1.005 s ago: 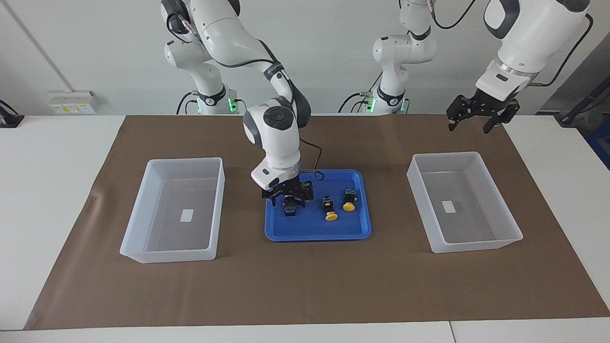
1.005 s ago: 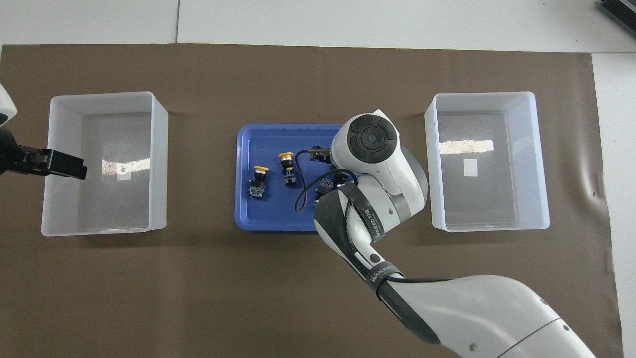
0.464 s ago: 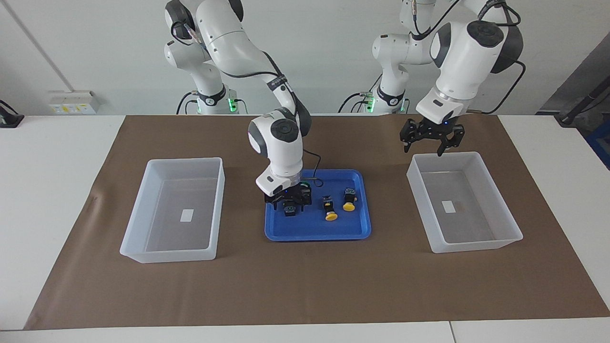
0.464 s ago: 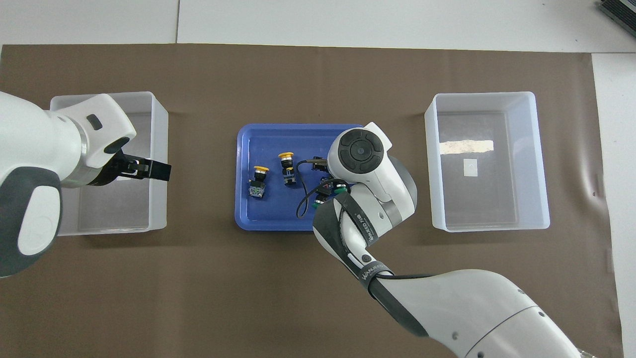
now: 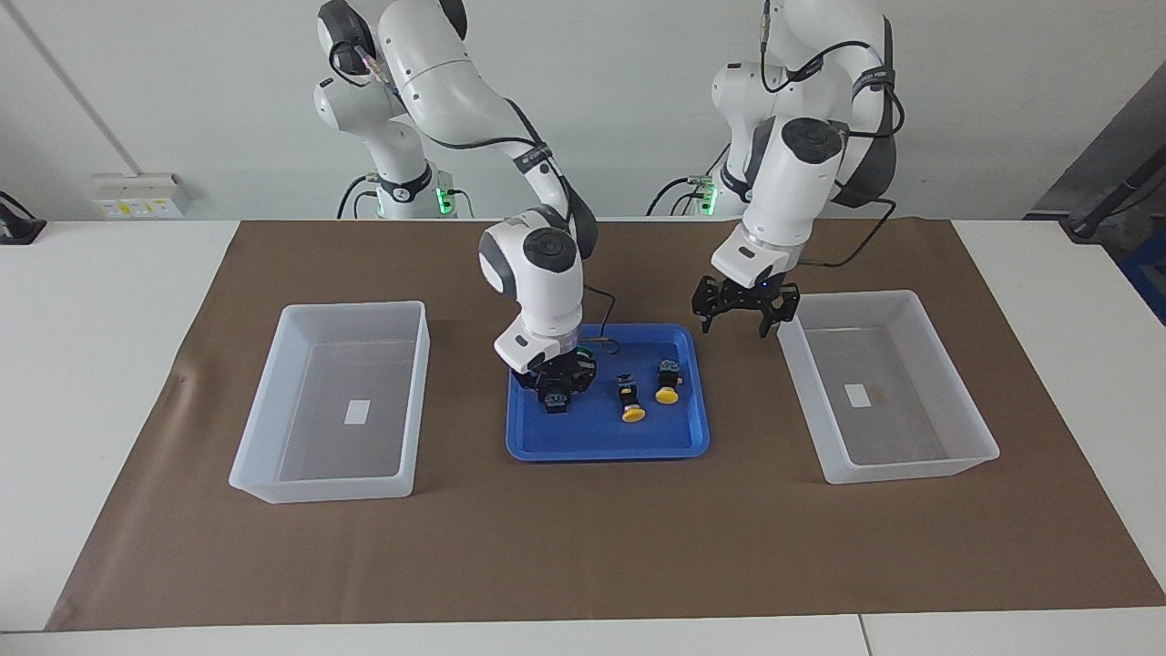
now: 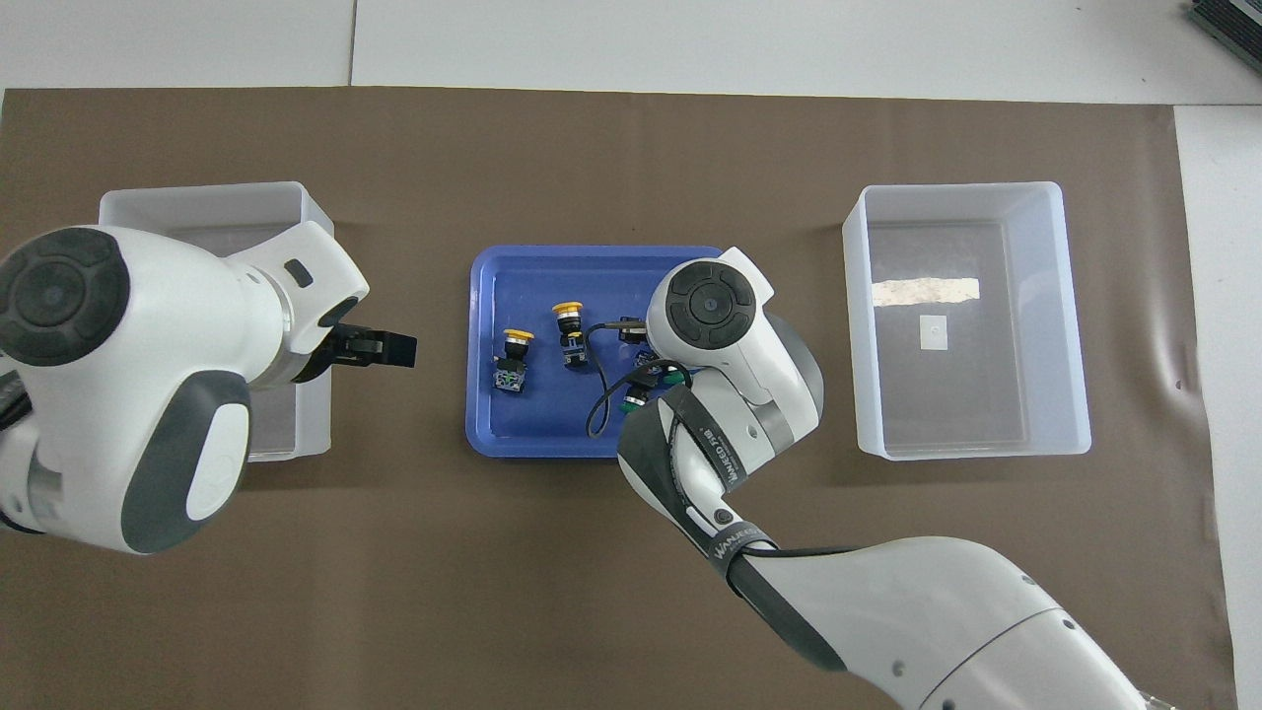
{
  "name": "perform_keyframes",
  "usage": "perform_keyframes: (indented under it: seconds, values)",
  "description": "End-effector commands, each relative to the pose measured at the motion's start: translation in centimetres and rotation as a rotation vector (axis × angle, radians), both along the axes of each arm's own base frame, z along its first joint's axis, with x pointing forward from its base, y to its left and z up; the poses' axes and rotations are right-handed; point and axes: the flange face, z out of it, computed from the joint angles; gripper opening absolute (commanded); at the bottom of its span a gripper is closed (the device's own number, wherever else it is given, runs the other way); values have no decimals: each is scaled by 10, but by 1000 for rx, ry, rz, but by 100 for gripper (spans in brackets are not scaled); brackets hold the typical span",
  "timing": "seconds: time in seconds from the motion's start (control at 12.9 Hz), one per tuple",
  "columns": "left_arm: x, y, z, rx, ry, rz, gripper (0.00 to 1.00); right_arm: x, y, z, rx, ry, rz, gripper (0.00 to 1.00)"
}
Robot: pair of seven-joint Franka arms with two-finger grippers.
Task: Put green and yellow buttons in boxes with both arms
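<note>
Progress is judged nil: both bins (image 5: 339,401) (image 5: 884,387) are seen empty, two yellow-capped buttons (image 5: 631,401) (image 5: 668,382) lie in the blue tray (image 5: 608,445), right tool (image 5: 557,384) clamped on a green-capped button (image 5: 554,398), left tool (image 5: 744,311) spread above the desk (image 5: 583,538) beside the tray

Robotics lab: two white robot arms (image 5: 437,82) mounted at a white table (image 5: 100,301) covered by a brown paper mat (image 5: 583,547), bare grey wall, wall sockets (image 5: 137,194).
</note>
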Motion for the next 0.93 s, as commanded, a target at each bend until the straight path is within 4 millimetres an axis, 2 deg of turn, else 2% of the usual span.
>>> perform_keyframes:
  seconds: [0.0,0.08,0.23,0.39,0.46,0.62,0.7,0.77,0.85]
  values:
    - [-12,2,-13,-25,-35,18,100,15,-15,20,9,-27,-37,0]
    - [-13,1,-19,-31,-46,17,100,23,-26,34,10,-28,-59,0]
    - [-15,-13,-35,-29,-39,-4,100,25,-38,81,31,-60,-78,0]
    - [-19,-41,-63,-41,-40,7,100,33,-73,129,46,-102,-122,0]
    - [-18,-46,-74,-49,-41,28,100,39,-100,153,52,-132,-132,0]
    - [-20,-60,-87,-53,-44,18,100,51,-158,177,32,-153,-100,0]
    - [-18,-63,-103,-46,-28,24,100,54,-185,182,13,-143,-79,0]
    - [-21,-75,-114,-51,-28,28,100,55,-211,184,-3,-131,-52,0]
    - [-22,-78,-117,-56,-28,46,100,57,-237,178,-19,-110,-36,0]
